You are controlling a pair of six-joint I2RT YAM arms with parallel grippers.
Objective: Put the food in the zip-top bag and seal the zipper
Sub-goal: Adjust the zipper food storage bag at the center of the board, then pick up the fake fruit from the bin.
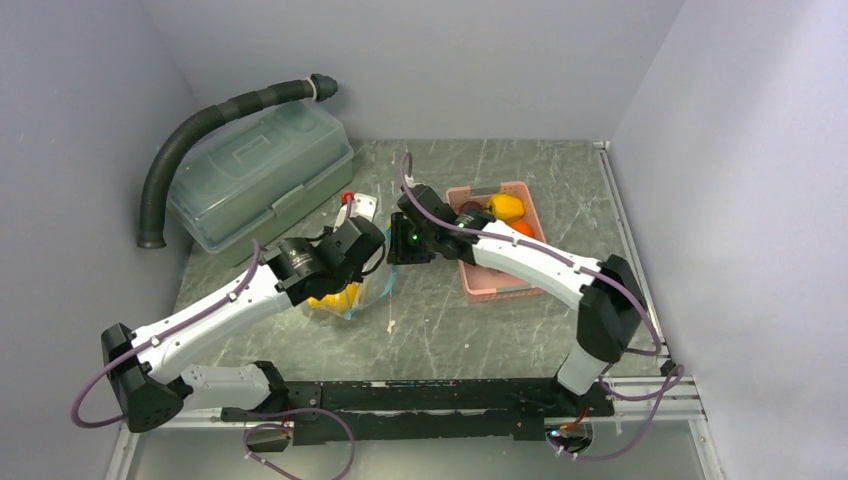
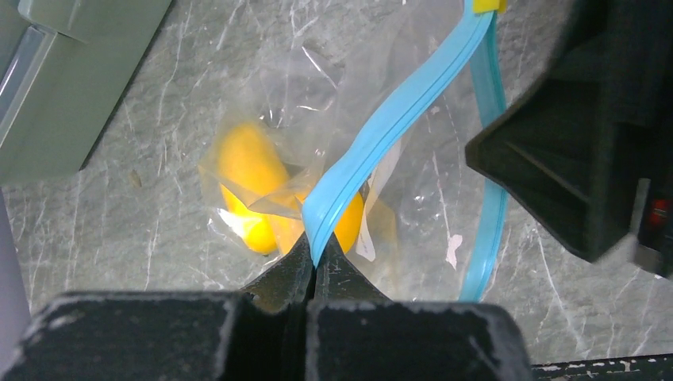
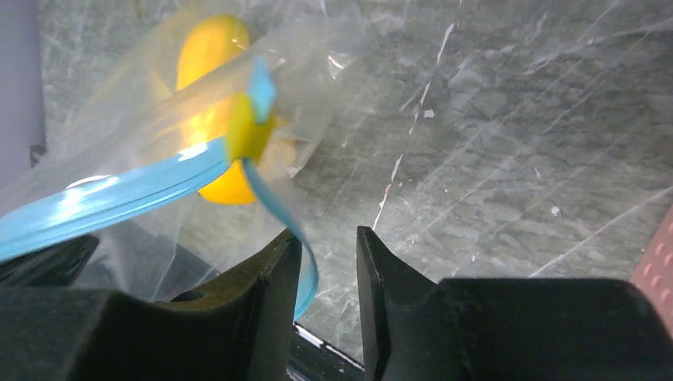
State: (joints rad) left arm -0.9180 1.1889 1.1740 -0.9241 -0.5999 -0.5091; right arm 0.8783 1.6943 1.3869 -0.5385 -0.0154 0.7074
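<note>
Tabletop point(image 1: 500, 330), grey and veined, carries a frosted lidded box point(image 1: 260, 175) with a ribbed black hose point(image 1: 190, 135) behind it, and a slotted pink basket point(image 1: 490, 285) on the right. Between them lies my clear crinkly bag point(image 2: 317, 79), yellow fruit point(image 2: 250, 171) inside. From above, my arms hide its mouth. The wrist cameras show my left gripper point(image 2: 315, 258) pinching the blue zipper point(image 2: 381, 135) and my right gripper point(image 3: 329, 270) narrowly parted beside it.
</note>
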